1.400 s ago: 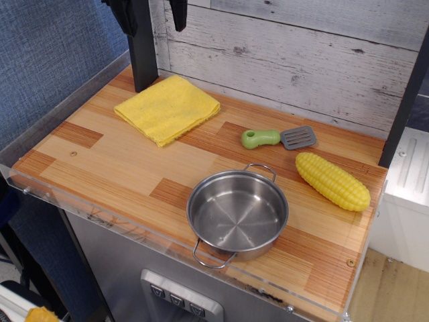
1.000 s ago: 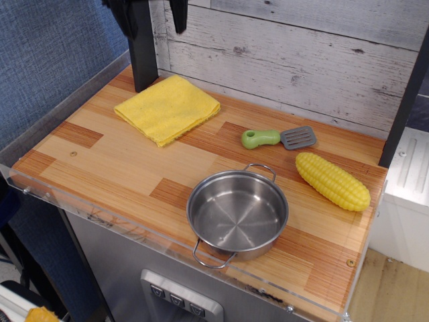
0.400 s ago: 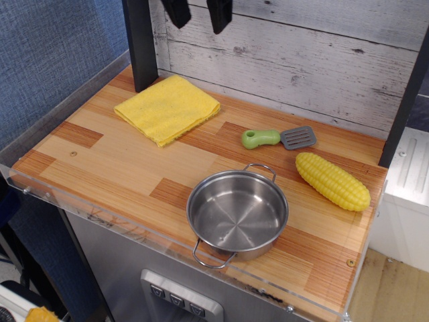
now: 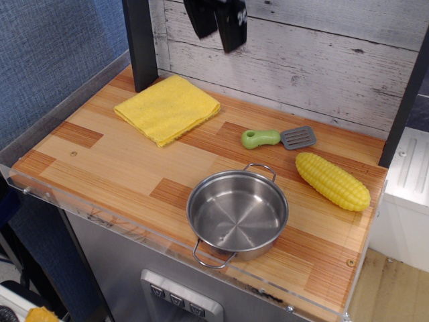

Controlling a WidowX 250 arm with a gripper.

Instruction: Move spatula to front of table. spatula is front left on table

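Black two-fingered pincer [image 4: 216,23] high at the top edge, fingers spread with a small gap, pinching nothing, well above the striped light and reddish-brown wooden tabletop [image 4: 114,164] with clear acrylic rim. Below and to the right, small toy spatula [image 4: 278,138] with lime-green rounded handle and flat grey slotted blade, lying flat near the whitewashed plank wall [image 4: 322,60]. Just beside the blade, yellow plastic corn cob [image 4: 332,181]. Nearer the rim, round stainless-steel pot [image 4: 237,213] with two loop handles. Folded yellow cloth [image 4: 167,108] by the black upright post [image 4: 139,43].
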